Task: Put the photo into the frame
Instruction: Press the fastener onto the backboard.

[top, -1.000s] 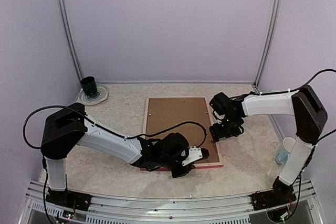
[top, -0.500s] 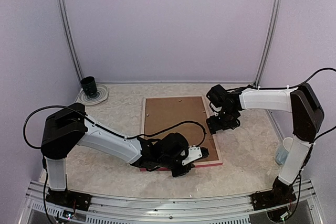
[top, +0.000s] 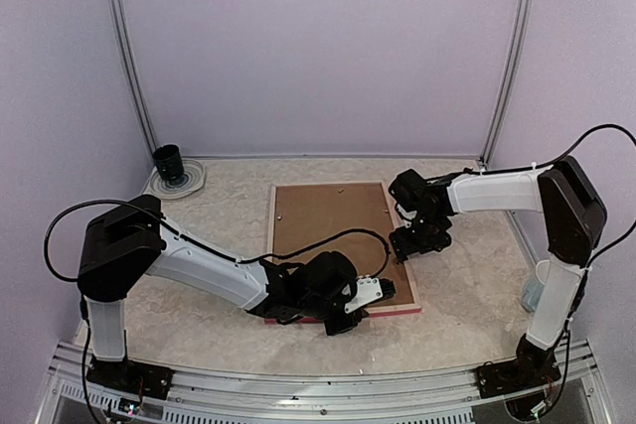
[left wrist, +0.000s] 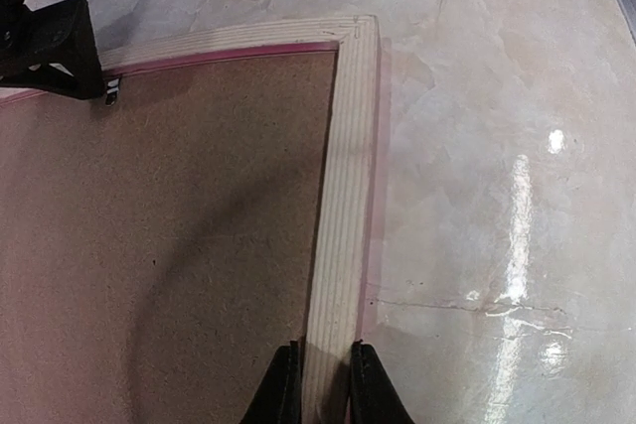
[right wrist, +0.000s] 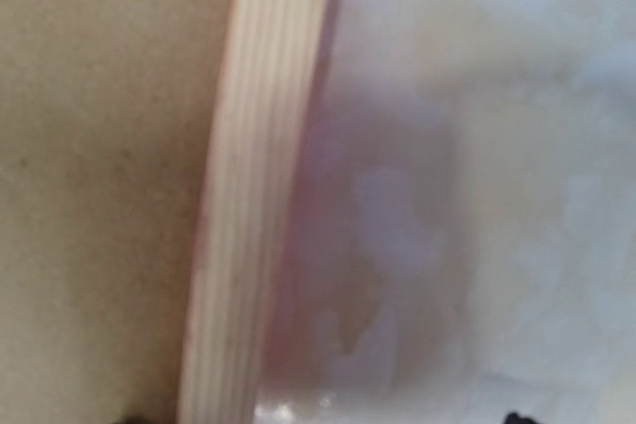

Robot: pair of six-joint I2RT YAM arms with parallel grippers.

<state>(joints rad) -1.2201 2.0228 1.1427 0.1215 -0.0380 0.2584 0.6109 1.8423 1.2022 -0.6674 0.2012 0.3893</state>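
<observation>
Frame (top: 272, 235) lies back-up near the middle of the desk (top: 214, 211), pale wood rails showing, its long axis running from the near edge toward the far edge; the pink-red front shows only as a strip along the near rail. The brown backing board (top: 323, 220) sits inside the rails. We cannot find the photo in any view, so whether it lies under the board we cannot tell. The relation that matters is the right long rail: only the right hand is at it, about midway. The left gripper (left wrist: 326, 389) is on the near rail, fingers (left wrist: 285, 384) clamped either side of the pale rail, forearm stretched low from the near left corner of the desk. The right gripper (top: 415, 243) hangs over the middle of the right long rail, wrist bent down, elbow out toward the right edge of the desk. Its own camera sees the rail close and blurred, with a dark tip at each bottom corner well apart, so we judge the jaws spread and holding nothing. We judge the right arm nearer the backing board's edge, and the likelier one to act on it
</observation>
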